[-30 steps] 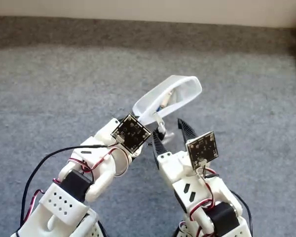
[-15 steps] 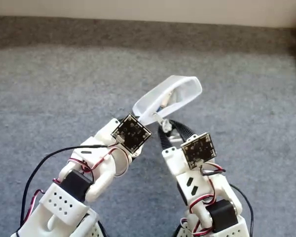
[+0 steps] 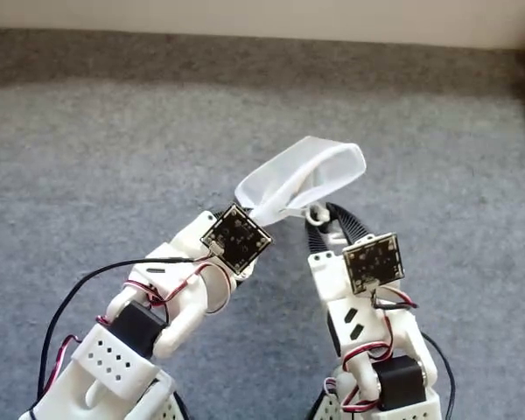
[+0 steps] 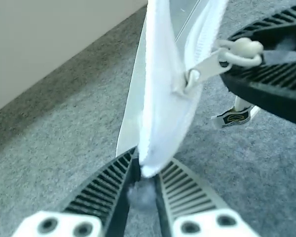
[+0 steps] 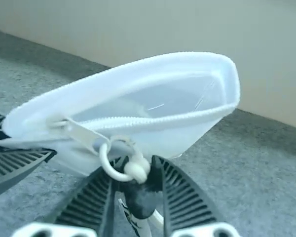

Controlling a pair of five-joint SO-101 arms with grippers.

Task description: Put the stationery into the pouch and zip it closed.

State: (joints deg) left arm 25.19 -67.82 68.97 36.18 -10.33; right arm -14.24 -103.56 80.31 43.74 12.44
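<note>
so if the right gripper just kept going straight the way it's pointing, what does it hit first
The pouch itself. The right gripper, shut on the zipper pull, points at the pouch's side wall just below the zip line. Depth is hard to judge, but nothing else seems to lie between.

**Crowded middle, open carpet around**

The pouch [image 3: 302, 175] is held up over the middle of the carpet [image 3: 114, 131], its near corner pinched in the left gripper [image 3: 252, 213] and its zip pull [image 5: 119, 165] clamped in the right gripper [image 3: 319, 219]; both arms crowd the near edge, with a narrow gap between them; bare carpet runs to the left, right and far edges; a wall [image 3: 262, 16] bounds the far edge.
</note>
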